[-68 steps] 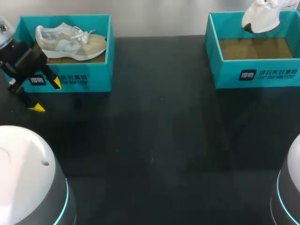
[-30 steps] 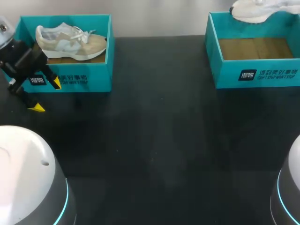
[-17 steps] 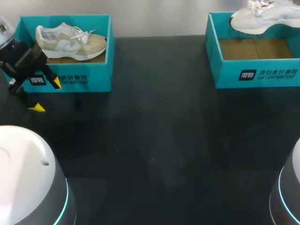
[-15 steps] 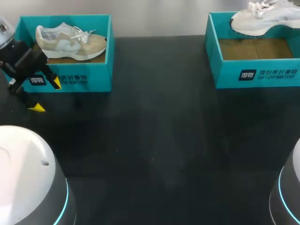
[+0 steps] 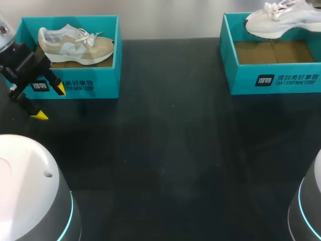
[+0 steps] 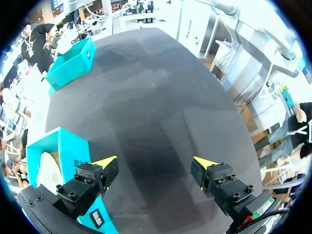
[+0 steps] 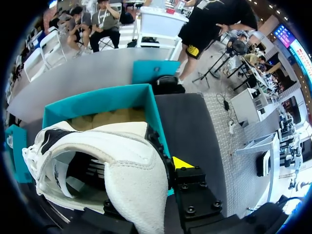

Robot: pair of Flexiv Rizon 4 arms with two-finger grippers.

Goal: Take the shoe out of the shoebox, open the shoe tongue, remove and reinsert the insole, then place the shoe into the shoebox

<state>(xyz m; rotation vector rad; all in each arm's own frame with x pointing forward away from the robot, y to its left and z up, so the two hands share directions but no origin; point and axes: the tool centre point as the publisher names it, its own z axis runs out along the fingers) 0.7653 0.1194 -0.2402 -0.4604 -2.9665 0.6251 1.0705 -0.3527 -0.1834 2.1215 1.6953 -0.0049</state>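
Nearest in the head view, two rounded white robot bases (image 5: 30,186) with a glowing blue ring fill the lower left and lower right corners, and the black table (image 5: 170,140) spreads out beyond them. At the left edge of the frame the left gripper (image 5: 49,103) hangs well above the table with its fingers spread wide and nothing between them. One yellow tip shows against the front wall of the left shoebox (image 5: 75,86) and the other over bare table. The left wrist view shows the same released jaws, with this teal box just beside one finger; whether finger and box touch cannot be told. The box stands in the upper left of the frame, and a beige sneaker (image 5: 75,45) with white laces lies on its side inside it, toe toward the middle of the table. In the upper right stands the right shoebox (image 5: 281,79), also teal, its brown floor bare. The white sneaker (image 5: 281,22) is raised over the far part of this box, its sole covering the rim of the back wall, toe pointing toward the middle of the frame. The right gripper (image 7: 165,168) is out of the head view. In the right wrist view it is clenched on the white sneaker at the heel, with one yellow tip pressed against the heel's side and the other finger hidden by the shoe. Ahead of the fingers, the open box lies beneath the sneaker.
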